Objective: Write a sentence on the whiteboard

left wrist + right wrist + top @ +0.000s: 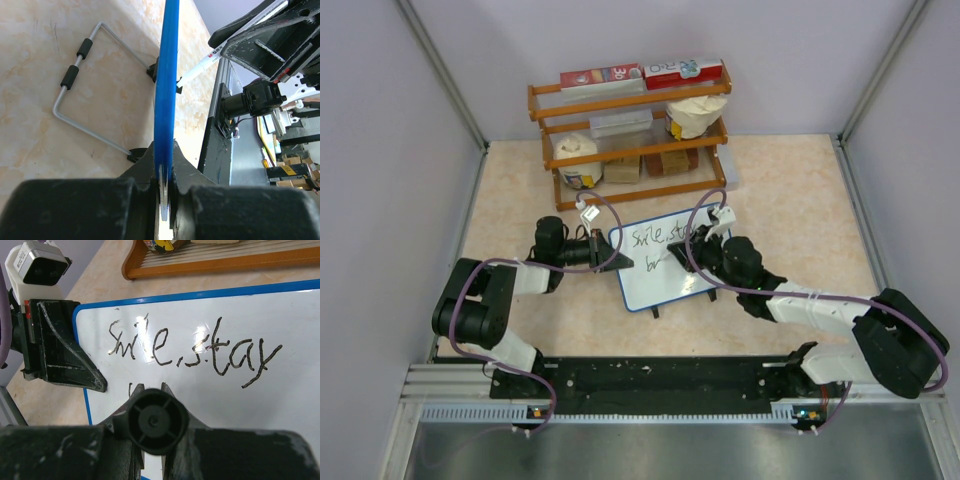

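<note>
Two arms: both reach inward from the near edge, forearms low.
Left tool (164, 195): pinched shut on the left edge of the blue-framed white rectangular whiteboard (665, 282), which stands mid-surface.
Right tool (150, 390): clamped around a white-barrelled black marker (156, 421), its tip at the board face.
Writing: black handwritten sentence (192, 347) reads "smile, stay".
Room: bare beige marbled surface (800, 200) on the right, with an orange wooden rack (630, 140) just behind.

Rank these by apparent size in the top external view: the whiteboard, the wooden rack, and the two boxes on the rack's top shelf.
1. Wooden rack
2. Whiteboard
3. Left box and right box: they look too alike to rank.
</note>
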